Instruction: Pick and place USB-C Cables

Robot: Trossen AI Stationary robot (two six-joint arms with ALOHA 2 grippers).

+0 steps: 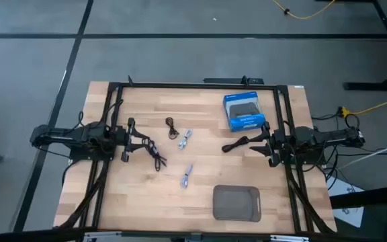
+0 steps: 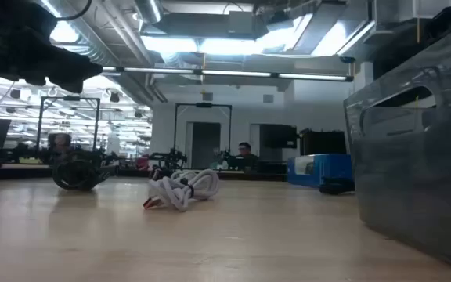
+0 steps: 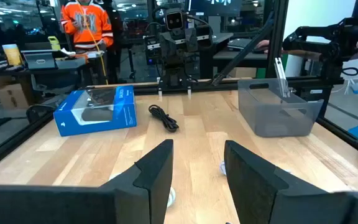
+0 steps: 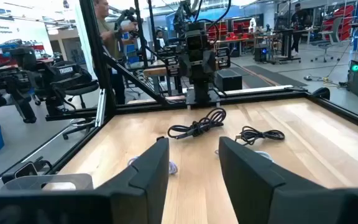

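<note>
Several small USB-C cable bundles lie flat on the wooden table between my arms. One black bundle [image 1: 157, 158] lies just in front of my left gripper [image 1: 140, 139], another [image 1: 236, 144] in front of my right gripper [image 1: 257, 142], and a thin black one [image 1: 172, 126] lies farther back. One white bundle [image 1: 185, 138] sits mid-table and another [image 1: 187, 176] nearer the front edge [image 2: 182, 188]. My left gripper [image 3: 197, 149] and right gripper [image 4: 192, 143] are both open, hover well above the table and hold nothing.
A blue box [image 1: 244, 112] lies toward the far right, in front of my right arm. A grey translucent bin [image 1: 236, 203] stands near the front edge and shows large at the low view's right [image 2: 413, 157]. A black frame [image 1: 193, 85] rims the table. People show in the room beyond.
</note>
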